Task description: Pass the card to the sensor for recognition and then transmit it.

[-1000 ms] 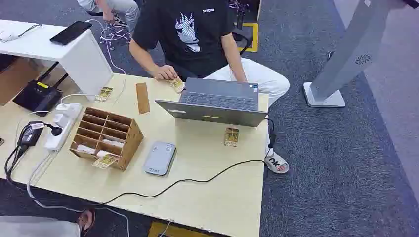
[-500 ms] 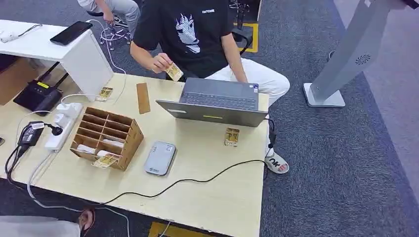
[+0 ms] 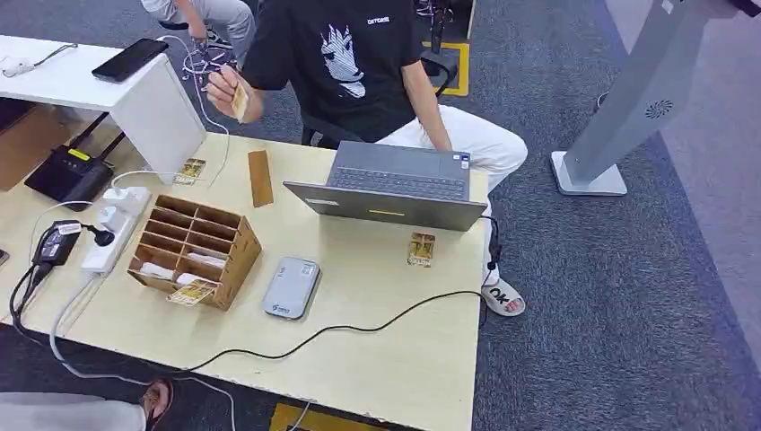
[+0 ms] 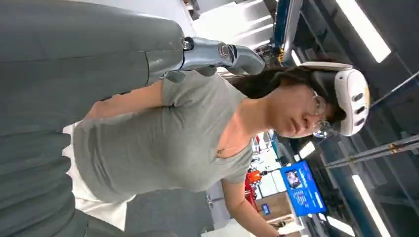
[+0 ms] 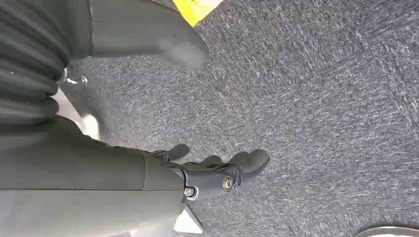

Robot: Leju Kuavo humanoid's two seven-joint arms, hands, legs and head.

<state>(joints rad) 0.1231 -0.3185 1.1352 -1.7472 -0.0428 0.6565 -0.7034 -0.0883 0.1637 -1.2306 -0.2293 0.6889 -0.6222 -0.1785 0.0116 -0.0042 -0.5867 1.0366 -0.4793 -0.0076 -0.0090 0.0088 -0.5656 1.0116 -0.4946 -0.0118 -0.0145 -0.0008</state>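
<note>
With both the left hand (image 4: 217, 54) and right hand (image 5: 217, 173) empty and loosely spread, the person's raised card (image 3: 239, 101) may go unreceived.

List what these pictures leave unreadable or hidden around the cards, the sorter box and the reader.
- Card in the person's hand, head view: too small and turned to read its face.
- Cardboard sorter, head view: its walls hide what lies deep in the far slots.
- Grey reader, head view: its label is too small to read.
- Laptop, head view: the screen faces away.
- Left hand, left wrist view: the cover hides most of its fingers.
</note>
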